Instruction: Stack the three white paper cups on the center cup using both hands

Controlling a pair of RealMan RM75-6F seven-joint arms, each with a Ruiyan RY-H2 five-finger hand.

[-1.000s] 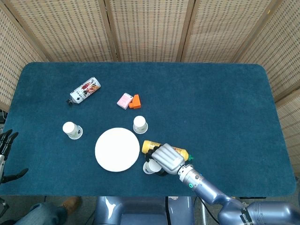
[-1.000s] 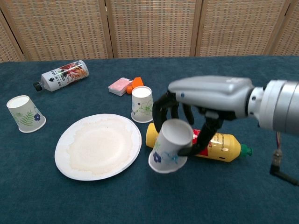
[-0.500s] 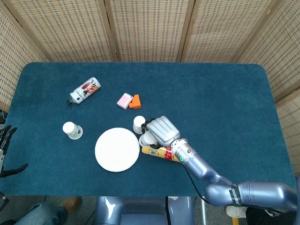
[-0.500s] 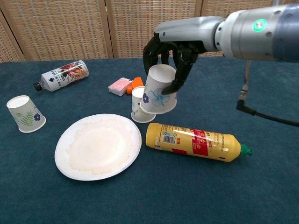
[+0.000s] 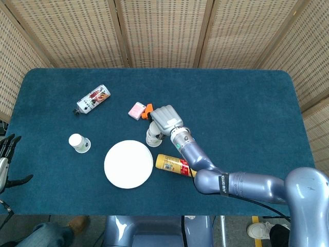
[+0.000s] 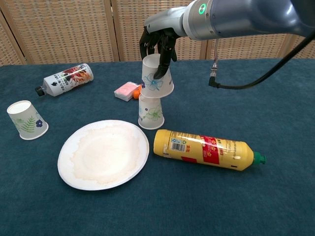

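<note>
My right hand grips an upside-down white paper cup with a blue flower from above. The cup hangs slightly tilted, and its rim meets the top of the upside-down center cup. In the head view the held cup covers much of the center cup. A third upside-down cup with a leaf print stands alone at the left. My left hand hangs off the table's left edge, fingers apart and holding nothing.
A white paper plate lies in front of the cups, with a yellow bottle on its side to the right. A labelled white bottle lies at the back left. Pink and orange blocks sit behind the center cup.
My right hand has carried the flowered cup from just in front of the yellow bottle, up over it, onto the top of the center cup. The left hand has barely moved.
</note>
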